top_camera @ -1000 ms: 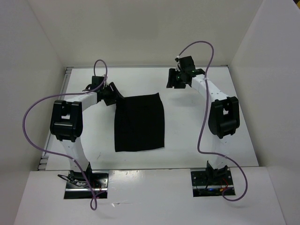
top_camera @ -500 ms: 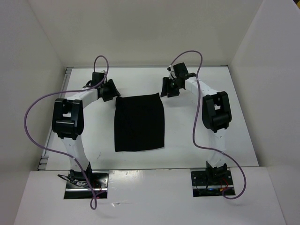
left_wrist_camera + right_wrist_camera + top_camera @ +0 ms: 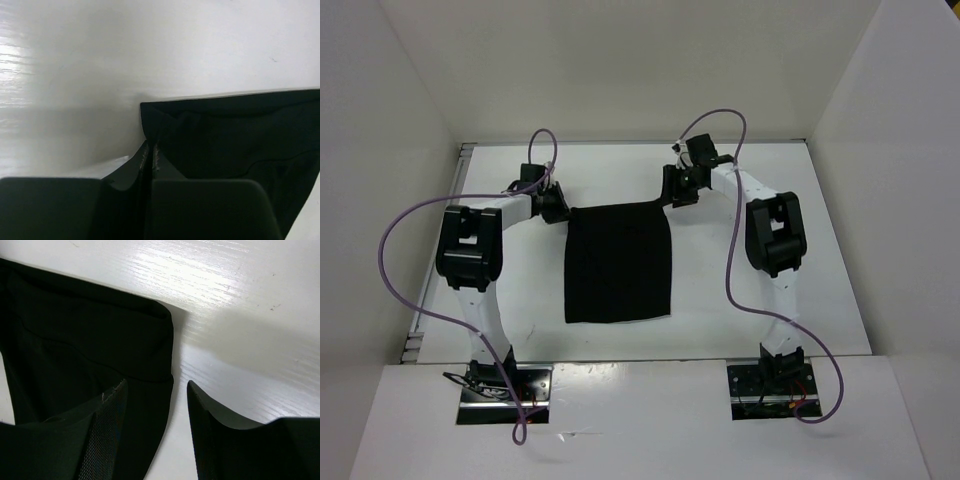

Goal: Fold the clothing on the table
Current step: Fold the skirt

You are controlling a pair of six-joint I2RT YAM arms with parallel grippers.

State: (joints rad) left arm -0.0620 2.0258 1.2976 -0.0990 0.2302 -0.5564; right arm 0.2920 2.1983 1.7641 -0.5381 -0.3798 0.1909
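Risks first.

- Left gripper (image 3: 151, 150): fingers (image 3: 165, 167) clenched together, with the far-left corner of the clothing (image 3: 618, 265) bunched right at their tips. The bite looks shallow, only the very corner sitting between the pads. If the arm lifts fast, the fabric may slide out and drop flat again.
- Right gripper (image 3: 156, 385): fingers spread, holding nothing. One finger hangs over the far-right corner of the cloth and the other over bare table (image 3: 710, 280) just beside the cloth edge. The cloth edge runs between the two tips. If they close without coming down to the surface, they could miss the fabric or catch only the hem.
- One side is gripped and the other is not. A lift on the left alone would drag the cloth sideways and skew the fold line.
- The cloth appears to be layered near the right fingers, where a seam or inner edge shows. Pinching only the top layer would peel it open rather than fold it.

Appearance of the piece: plain matte black, roughly rectangular, no print. It lies flat on the table with its far edge spanning from one pair of fingers to the other. The rest extends back from both fingertips towards the arm bases. It is slightly puckered at the left fingertips and smooth elsewhere.
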